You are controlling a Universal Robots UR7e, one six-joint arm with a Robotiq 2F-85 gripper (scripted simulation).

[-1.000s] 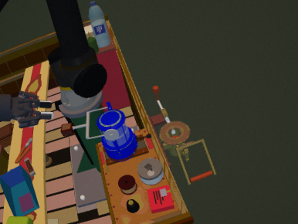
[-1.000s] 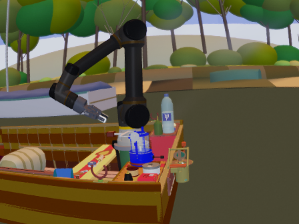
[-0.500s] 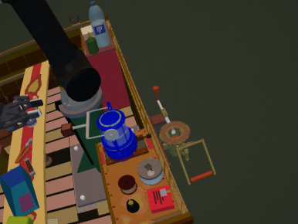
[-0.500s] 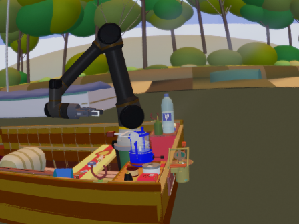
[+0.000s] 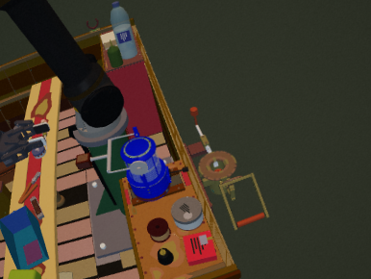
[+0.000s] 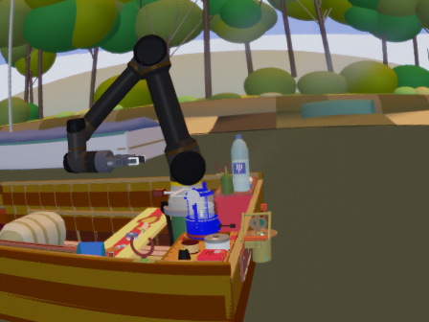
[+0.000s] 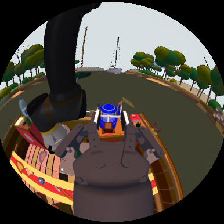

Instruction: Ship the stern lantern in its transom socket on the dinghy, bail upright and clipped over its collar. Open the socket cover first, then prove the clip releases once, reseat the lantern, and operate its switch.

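Observation:
My gripper (image 5: pixel 42 134) (image 6: pixel 140 158) (image 7: pixel 110 116) is open and empty, held high over the yellow thwart, well to the left of the lantern. The blue stern lantern (image 5: pixel 143 168) (image 6: pixel 201 213) (image 7: pixel 108 115) stands upright on the orange transom board. Its white wire bail (image 5: pixel 114 155) lies folded down to the side, ending in a small brown grip. A round tin with a grey lid sits on the board in front of the lantern. The wrist camera looks along the fingers at the lantern far ahead.
Behind the lantern lie a red mat (image 5: pixel 137 98), a water bottle (image 5: pixel 123 30) (image 6: pixel 240 164) and a green bottle (image 5: pixel 114 55). The arm's base (image 5: pixel 98 127) stands beside the lantern. A red box (image 5: pixel 201 247), dark spool (image 5: pixel 158 229) and black knob (image 5: pixel 165 256) share the board.

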